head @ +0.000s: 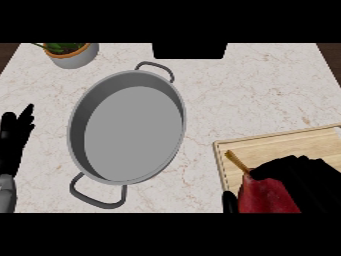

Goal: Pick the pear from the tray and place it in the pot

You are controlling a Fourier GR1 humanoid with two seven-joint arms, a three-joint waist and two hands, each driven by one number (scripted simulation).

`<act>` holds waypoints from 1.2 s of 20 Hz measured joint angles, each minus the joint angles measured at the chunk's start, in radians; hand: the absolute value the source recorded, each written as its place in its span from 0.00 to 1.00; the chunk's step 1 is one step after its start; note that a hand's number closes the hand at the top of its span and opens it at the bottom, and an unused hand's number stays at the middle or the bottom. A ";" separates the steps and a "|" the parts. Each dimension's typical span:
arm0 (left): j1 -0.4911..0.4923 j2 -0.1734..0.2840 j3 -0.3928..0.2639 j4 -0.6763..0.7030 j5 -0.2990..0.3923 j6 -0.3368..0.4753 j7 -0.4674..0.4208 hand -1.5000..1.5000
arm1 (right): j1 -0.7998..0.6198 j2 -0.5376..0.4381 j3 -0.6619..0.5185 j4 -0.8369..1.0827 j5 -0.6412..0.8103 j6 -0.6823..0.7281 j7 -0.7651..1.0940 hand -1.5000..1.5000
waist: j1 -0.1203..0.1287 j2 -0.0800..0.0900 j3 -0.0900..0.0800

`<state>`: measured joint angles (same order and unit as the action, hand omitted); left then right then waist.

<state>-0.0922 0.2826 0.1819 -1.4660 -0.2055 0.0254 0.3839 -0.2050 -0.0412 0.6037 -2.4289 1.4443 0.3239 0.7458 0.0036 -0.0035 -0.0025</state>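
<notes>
Pear: the dark red pear (267, 196) sits at the near left part of the wooden tray (291, 145), its thin tan stem (237, 161) slanting up and to the left.
My right robot hand: my right robot hand (306, 180) comes in from the lower right corner, and its black fingers are curled over the top and right side of the pear, with the thumb showing at the pear's lower left. It is holding the pear.
Lift: I cannot tell whether the pear rests on the tray or is raised off it.
Tray: it lies at the right of the counter (261, 95), with a raised light rim around a pale wood floor; my hand hides much of its near part.
Pot: the grey pot (126, 131) stands in the middle of the counter, left of the tray and apart from it, with one loop handle at the far end and one at the near end. Nothing shows inside it.
My left robot hand: my left robot hand (9, 145) rests at the left edge, fingers straight and pointing away from me, holding nothing, well apart from the pot.
Far edge: a white planter with green leaves (71, 52) stands at the far left corner, and a black block (189, 50) sits at the far middle.
</notes>
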 measured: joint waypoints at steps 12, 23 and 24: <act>-0.036 -0.021 -0.016 0.017 -0.013 0.006 0.008 0.50 | -0.551 0.032 -0.043 0.337 -0.340 0.023 0.295 1.00 | 0.021 0.002 0.000; -0.051 -0.025 -0.022 0.041 -0.017 -0.002 -0.011 0.50 | -0.797 0.034 -0.043 0.836 -0.608 -0.170 0.331 1.00 | 0.037 0.007 0.001; -0.048 -0.024 -0.023 0.028 -0.016 -0.005 -0.001 0.50 | -0.803 0.034 -0.048 0.872 -0.632 -0.190 0.328 1.00 | 0.038 0.007 0.000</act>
<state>-0.1399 0.2583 0.1584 -1.4384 -0.2215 0.0203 0.3828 -1.0080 -0.0068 0.5561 -1.5571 0.8125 0.1338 1.0742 0.0415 0.0038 -0.0020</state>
